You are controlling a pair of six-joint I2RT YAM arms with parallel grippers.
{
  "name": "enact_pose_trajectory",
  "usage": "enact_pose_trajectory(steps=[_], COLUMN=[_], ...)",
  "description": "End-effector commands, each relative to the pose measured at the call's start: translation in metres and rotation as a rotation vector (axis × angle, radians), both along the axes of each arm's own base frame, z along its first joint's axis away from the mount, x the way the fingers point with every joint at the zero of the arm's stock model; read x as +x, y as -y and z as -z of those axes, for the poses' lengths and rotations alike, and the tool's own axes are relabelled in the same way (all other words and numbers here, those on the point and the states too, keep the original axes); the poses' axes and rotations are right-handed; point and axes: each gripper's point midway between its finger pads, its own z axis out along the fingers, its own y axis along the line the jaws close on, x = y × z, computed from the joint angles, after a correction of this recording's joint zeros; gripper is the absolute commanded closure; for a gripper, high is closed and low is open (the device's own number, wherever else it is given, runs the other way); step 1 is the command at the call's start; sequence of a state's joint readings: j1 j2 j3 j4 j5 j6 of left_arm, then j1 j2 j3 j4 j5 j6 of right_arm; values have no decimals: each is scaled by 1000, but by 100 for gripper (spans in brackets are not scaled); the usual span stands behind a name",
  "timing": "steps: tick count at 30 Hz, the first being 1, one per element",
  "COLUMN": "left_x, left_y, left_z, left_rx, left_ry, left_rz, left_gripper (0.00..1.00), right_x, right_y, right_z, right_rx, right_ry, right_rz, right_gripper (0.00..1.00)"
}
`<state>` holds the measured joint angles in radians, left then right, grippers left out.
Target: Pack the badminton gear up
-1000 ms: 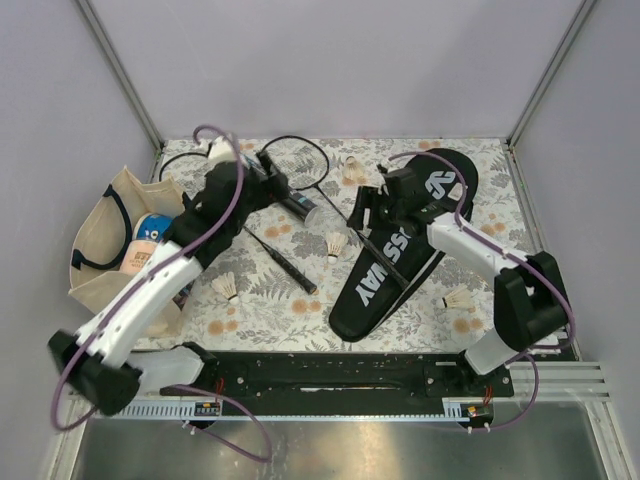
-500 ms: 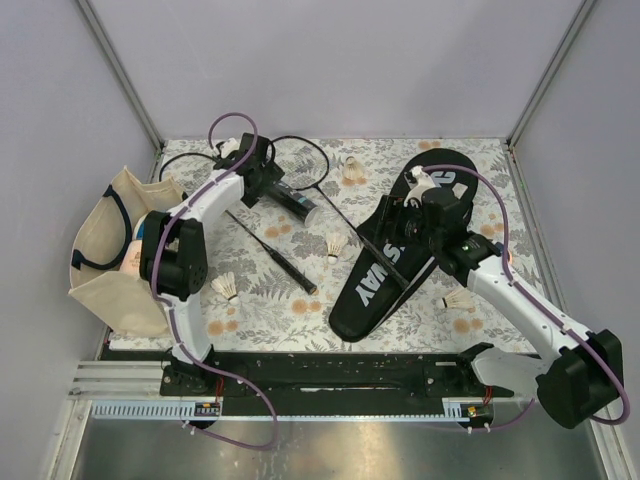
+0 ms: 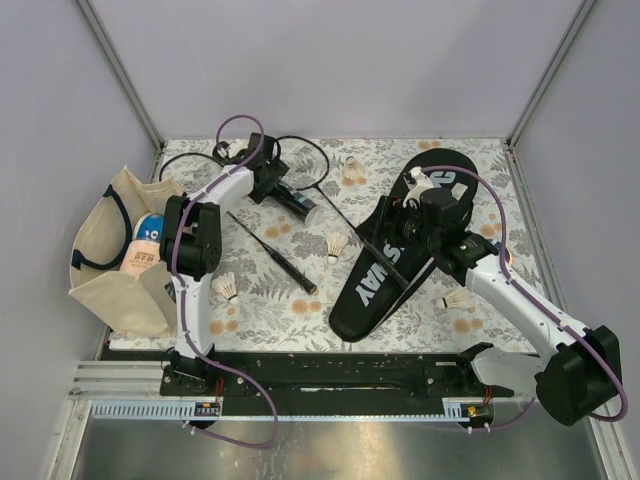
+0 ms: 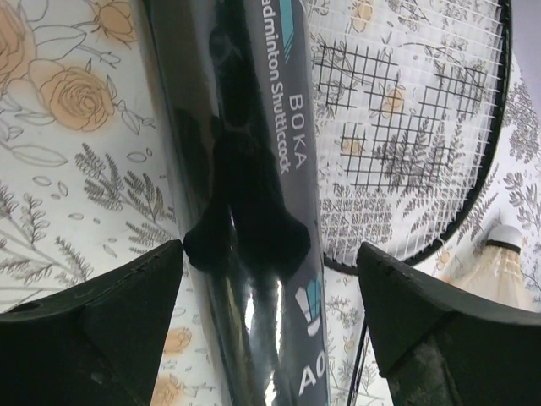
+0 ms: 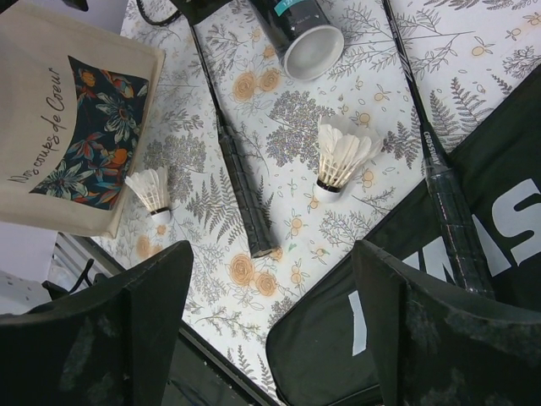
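Observation:
The black tube [image 3: 292, 198] lies at the far left of the table, its open end [image 5: 313, 42] facing right. My left gripper [image 3: 268, 183] is open and straddles the tube [image 4: 245, 169], with its fingers [image 4: 93, 330] on either side. One racquet [image 3: 300, 160] has its head behind the tube and its handle [image 5: 452, 228] on the CROSSWAY cover [image 3: 385, 270]. The second racquet [image 3: 285, 258] lies in front of the tube. My right gripper [image 3: 405, 215] is open and empty above the cover's left edge [image 5: 423, 321]. Shuttlecocks sit at the back [image 3: 352, 170], the middle [image 3: 337, 244] and the front left [image 3: 226, 287]; another is at the right.
The beige tote bag [image 3: 100, 270] lies at the left table edge with a blue and peach tub inside it. Grey walls close in the back and sides. A black rail [image 3: 320, 375] runs along the near edge.
The left arm has folded in, and its gripper has settled over the tube. The right gripper has shifted a little to the right over the cover.

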<state>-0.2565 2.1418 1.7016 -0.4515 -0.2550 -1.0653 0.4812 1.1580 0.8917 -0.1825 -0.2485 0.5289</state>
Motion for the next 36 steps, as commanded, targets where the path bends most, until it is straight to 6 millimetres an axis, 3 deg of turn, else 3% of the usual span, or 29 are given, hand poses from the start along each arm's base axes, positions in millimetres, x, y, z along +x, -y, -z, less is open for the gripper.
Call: enact_pose_trajectory(steps=[1,5,10,24,30,36], left_x=[27,25,19,10,13,5], left_y=[-6,-15,-16,-16,-16,-19], left_z=[-16,-3,22,51,23,-29], left_rx=[-11,-1,-10,-34,-21,0], left_ry=[69,49,13,-71,-2,90], left_rz=[-14,-54,-73,-100,-62,-7], left_gripper=[14,15,18,26,50,54], right_x=[3,4,3,3,4,2], right_y=[-2,0,2,7,9,15], right_z=[-21,-15,-24,-31,-32,-42], right_rx=[15,1,0,-3,-3,-11], right_ry=[37,21,51,57,53,64], right_rz=[-9,0,0,26,42,70], right_gripper=[14,13,12,12,12,12])
